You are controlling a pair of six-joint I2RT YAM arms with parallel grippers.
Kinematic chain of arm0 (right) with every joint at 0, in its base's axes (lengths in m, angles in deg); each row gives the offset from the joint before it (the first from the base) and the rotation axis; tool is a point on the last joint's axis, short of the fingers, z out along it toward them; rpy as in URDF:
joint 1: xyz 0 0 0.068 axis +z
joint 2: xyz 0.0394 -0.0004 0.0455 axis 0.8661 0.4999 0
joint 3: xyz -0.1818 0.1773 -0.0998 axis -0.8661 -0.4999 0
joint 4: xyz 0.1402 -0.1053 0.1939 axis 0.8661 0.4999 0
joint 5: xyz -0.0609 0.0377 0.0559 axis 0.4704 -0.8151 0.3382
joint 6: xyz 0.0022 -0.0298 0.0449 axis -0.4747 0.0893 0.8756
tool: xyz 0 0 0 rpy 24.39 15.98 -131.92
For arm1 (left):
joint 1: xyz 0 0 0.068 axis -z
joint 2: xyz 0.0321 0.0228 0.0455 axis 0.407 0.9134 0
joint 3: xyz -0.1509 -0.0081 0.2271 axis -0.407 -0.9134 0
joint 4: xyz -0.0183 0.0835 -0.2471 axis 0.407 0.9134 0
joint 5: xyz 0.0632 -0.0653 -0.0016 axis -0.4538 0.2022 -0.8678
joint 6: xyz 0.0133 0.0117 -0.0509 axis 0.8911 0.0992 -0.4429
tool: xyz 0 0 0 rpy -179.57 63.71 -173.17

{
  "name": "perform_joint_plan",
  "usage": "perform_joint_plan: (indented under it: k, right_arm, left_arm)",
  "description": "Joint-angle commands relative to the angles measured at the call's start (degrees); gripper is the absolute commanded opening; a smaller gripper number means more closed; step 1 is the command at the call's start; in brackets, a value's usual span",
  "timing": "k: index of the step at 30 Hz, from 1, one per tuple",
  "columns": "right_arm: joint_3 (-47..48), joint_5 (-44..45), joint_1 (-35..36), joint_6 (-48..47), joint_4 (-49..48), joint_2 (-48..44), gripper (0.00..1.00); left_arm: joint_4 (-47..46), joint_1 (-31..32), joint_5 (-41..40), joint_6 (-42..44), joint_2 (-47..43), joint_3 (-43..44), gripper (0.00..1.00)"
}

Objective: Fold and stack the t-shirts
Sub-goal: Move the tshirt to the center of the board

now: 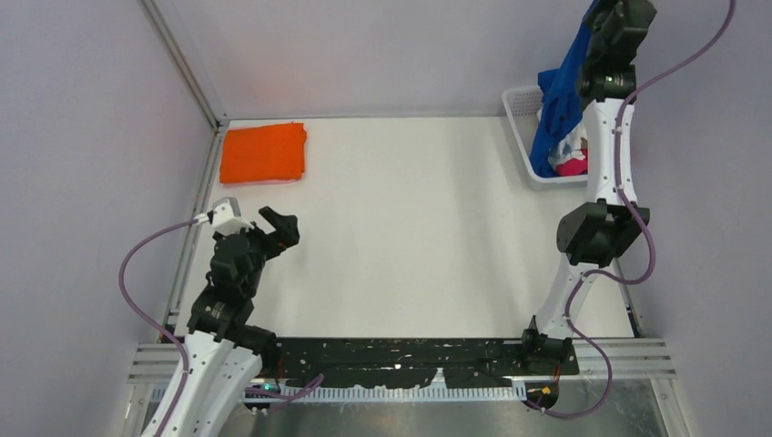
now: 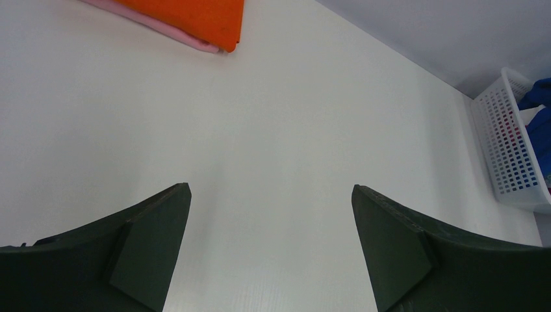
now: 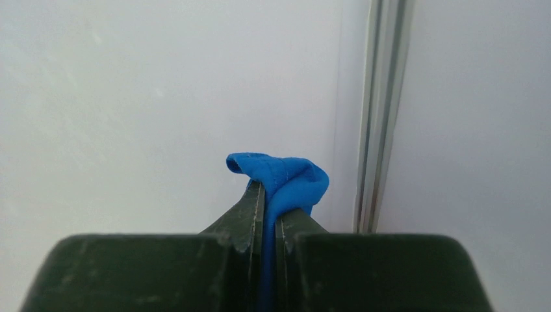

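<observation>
**Blue t-shirt hangs over the basket, pinched in the right gripper**

The blue t-shirt (image 1: pixel 558 96) dangles in a long, limp drape from the right gripper (image 3: pixel 269 195), which is held high above the white lattice basket (image 1: pixel 517 114) at the far right corner of the table (image 1: pixel 410 237). The jaws are pressed almost together on a bunched fold of the cloth, which crumples over their tips in the wrist view. The shirt's lower end trails into the basket, where a magenta t-shirt (image 1: pixel 572 167) and some white cloth (image 1: pixel 568 144) lie.

The left gripper (image 2: pixel 269 195) is spread wide with nothing in it, hovering over bare table near the left edge. At the far left corner an orange t-shirt (image 1: pixel 264 152) lies folded, with the edge of a pink one (image 2: pixel 188 40) showing beneath it.

The cloth looks light and wholly without stiffness, so it will likely sag and twist from this one random pinch rather than fall flat. Its trailing end could catch on the basket rim. To spread it, a second hold at a seam, such as a shoulder or hem corner, would probably serve better than more loose bunching.
</observation>
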Motion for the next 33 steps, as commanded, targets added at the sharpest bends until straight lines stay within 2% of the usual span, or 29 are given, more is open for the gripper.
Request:
perform_joint_plan:
  k: [1, 8, 11, 18, 25, 33]
  right_arm:
    - [1.74, -2.99, -0.23, 1.70, -9.91, -9.54, 0.05]
    - [3.61, -8.75, -0.23, 8.38, -8.94, -16.39, 0.05]
    - [3.53, -15.49, -0.23, 12.30, -8.47, -18.65, 0.05]
    - [4.66, -34.45, 0.04, 28.17, -8.68, -23.10, 0.05]
    - [5.67, -44.06, 3.28, 42.24, -15.61, -26.57, 0.05]
    - [-2.44, -45.29, 16.56, 35.15, -17.21, -32.94, 0.05]
  left_arm:
    - [0.86, -0.03, 1.06, 0.39, -1.23, -0.15, 0.99]
    - [2.09, -0.04, 1.65, 0.48, -3.68, -0.54, 0.99]
    - [2.61, -0.04, 1.64, 0.50, -4.36, -0.55, 0.99]
    - [3.55, -0.04, 2.61, 0.60, -5.01, -0.40, 0.99]
    - [4.44, -0.02, 3.81, 0.37, -6.20, -0.35, 0.99]
    - [4.99, 0.00, 5.30, -0.24, -8.09, -0.39, 0.99]
